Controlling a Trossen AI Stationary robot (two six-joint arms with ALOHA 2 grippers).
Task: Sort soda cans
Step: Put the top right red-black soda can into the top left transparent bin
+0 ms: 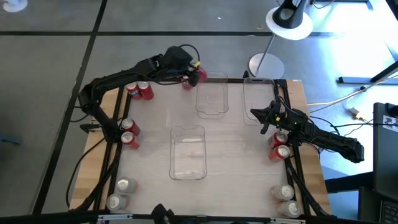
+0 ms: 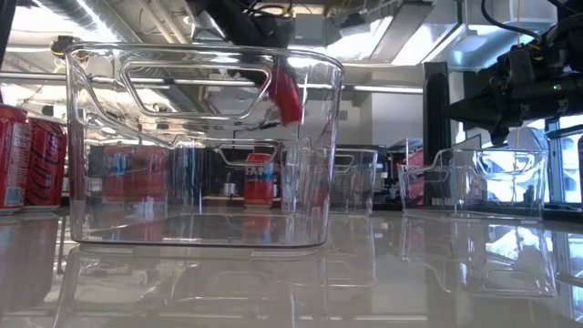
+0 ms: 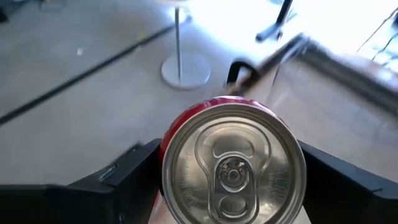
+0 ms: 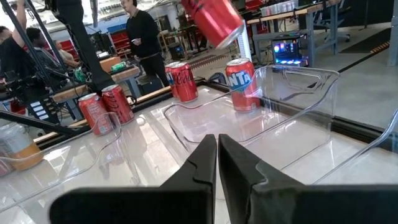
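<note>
Nearest the low camera stands an empty clear rectangular plastic bin [image 2: 200,146] at the bench's front middle. Far left, the left gripper [image 1: 194,73] clamps a tilted red soda can [image 1: 198,74] beside the far-edge middle bin [image 1: 212,93], probably for dropping in. The right gripper [image 1: 266,116], fingers pressed together empty, waits beside the right-edge cans [image 1: 279,145].

Around the wooden table [image 1: 309,118] we see a grey floor [image 1: 43,68] crossed by dark lines, a white lamp stand [image 1: 266,64], and people [image 4: 144,37] among cluttered workbenches [image 4: 292,14].
</note>
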